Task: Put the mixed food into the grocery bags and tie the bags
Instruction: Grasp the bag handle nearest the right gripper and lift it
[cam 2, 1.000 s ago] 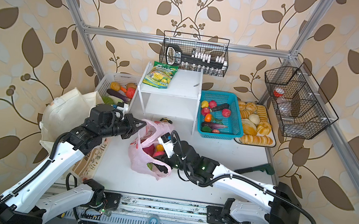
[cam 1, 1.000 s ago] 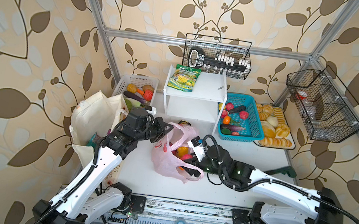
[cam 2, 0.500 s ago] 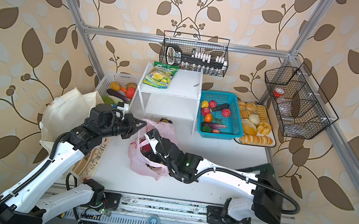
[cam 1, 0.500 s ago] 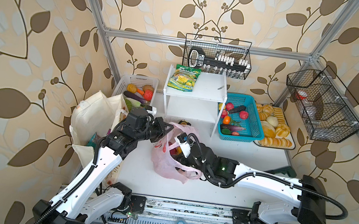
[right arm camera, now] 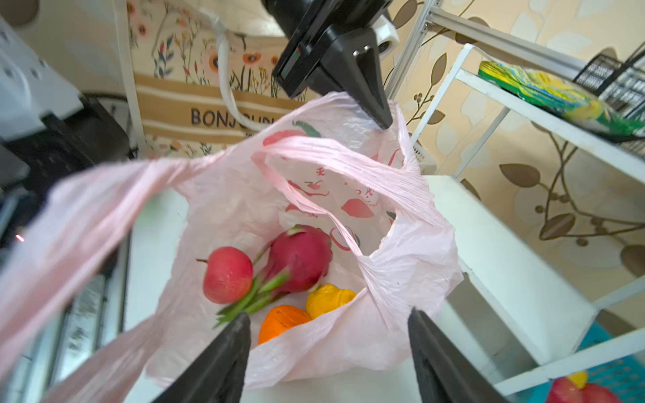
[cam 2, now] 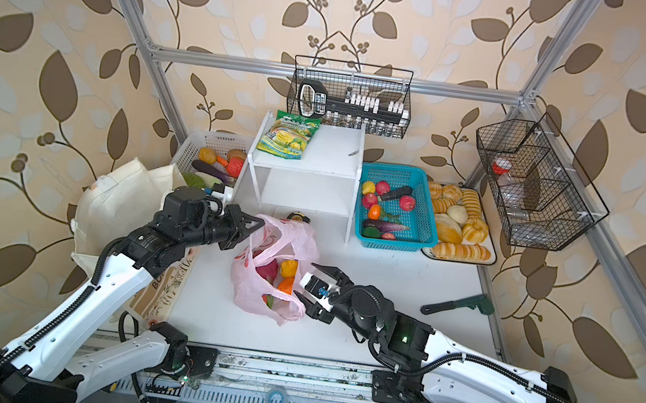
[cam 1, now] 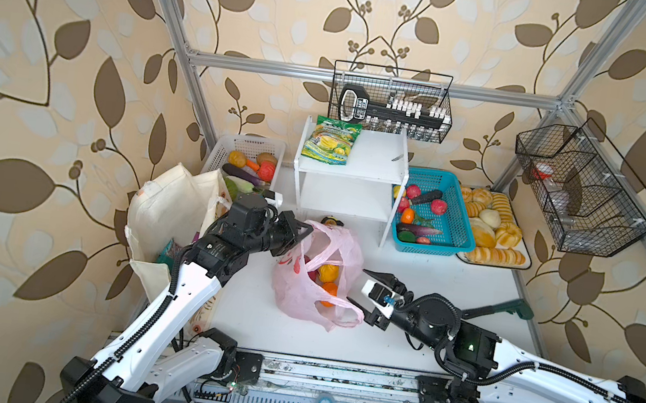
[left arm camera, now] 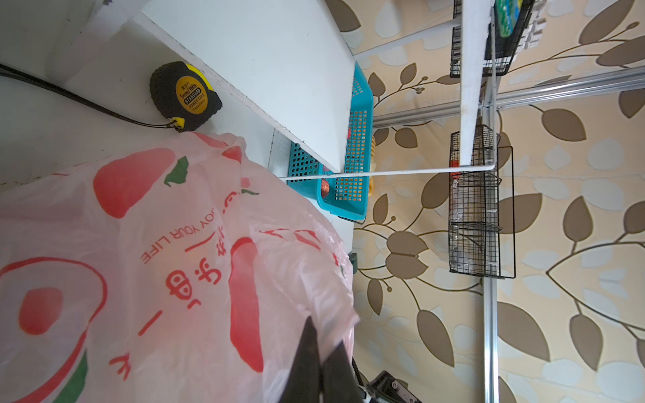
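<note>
Left gripper [cam 1: 306,229] pinches the pink bag [cam 1: 300,306] at its rim, seemingly a handle. Right gripper [cam 1: 357,285] gapes wide just beside the bag, with a tape measure [left arm camera: 185,96] behind it and the tote [cam 1: 169,209] beside the left arm.

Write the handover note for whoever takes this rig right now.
Left gripper: shut on the top edge of the thin translucent pink plastic bag, holding its mouth up.
Right gripper: open at the bag's near edge, holding nothing.
In the bag: magenta toy dragon fruit, red toy fruit, yellow toy fruit, orange toy fruit.
Tall cream canvas tote: upright beside the left arm, contents mostly hidden.
Done: four fruits bagged.
Left: tie the pink bag's loop handles. Check the tote's contents and tie it too, as its handle looks loose.
</note>
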`<state>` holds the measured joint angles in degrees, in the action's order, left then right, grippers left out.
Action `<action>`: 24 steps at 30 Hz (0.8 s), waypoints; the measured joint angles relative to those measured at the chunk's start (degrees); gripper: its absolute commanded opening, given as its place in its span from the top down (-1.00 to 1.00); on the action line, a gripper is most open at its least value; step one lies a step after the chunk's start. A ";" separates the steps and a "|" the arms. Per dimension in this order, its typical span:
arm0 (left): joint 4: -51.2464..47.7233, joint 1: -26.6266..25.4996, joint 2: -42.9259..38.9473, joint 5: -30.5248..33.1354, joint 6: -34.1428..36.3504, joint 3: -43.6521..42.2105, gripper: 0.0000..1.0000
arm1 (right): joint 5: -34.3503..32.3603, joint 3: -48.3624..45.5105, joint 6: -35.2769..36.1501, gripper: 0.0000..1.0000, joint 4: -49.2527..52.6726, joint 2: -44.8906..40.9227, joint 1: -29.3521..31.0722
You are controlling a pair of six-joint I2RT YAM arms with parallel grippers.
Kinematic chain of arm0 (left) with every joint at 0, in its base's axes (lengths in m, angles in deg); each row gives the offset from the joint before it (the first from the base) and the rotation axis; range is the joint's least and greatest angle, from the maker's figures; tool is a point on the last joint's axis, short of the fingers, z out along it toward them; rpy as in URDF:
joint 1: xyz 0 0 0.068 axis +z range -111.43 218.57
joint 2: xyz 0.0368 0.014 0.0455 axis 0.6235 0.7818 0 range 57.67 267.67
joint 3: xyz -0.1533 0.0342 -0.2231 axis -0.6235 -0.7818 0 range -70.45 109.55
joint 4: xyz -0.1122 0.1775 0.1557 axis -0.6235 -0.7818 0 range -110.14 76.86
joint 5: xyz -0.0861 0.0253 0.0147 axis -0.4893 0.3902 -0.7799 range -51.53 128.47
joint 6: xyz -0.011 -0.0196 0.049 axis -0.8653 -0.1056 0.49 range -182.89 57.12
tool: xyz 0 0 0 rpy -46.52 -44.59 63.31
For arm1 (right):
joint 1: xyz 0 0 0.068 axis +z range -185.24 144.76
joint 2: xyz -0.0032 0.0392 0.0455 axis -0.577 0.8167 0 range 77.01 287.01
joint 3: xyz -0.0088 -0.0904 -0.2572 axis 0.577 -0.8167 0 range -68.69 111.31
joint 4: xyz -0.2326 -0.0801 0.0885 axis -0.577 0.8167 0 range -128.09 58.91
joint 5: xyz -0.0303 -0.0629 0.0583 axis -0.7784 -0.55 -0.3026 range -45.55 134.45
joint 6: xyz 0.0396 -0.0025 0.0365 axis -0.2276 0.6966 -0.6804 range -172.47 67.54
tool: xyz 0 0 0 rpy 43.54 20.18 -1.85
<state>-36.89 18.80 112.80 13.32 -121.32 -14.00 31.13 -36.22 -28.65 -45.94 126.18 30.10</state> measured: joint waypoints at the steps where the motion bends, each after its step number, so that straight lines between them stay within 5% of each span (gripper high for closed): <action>1: -0.02 0.00 0.00 0.00 0.00 0.00 1.00 | -0.22 0.02 3.96 -0.37 -0.50 1.09 -0.31; 10: 0.00 0.00 0.09 -0.04 0.00 0.00 1.00 | 3.08 3.72 23.39 -0.13 -3.41 10.58 -2.91; 16: 0.00 0.00 0.48 -0.46 -0.02 0.00 1.00 | 4.37 8.00 27.69 -0.07 -5.11 16.52 -3.30; 24: 0.00 0.00 0.50 -1.33 0.00 0.02 1.00 | 4.31 11.78 29.38 0.47 -4.50 21.90 -6.84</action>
<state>-36.89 18.80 113.31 11.99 -121.32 -13.98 35.43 -24.44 0.72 -50.45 148.08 23.26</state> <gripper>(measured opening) 0.046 0.334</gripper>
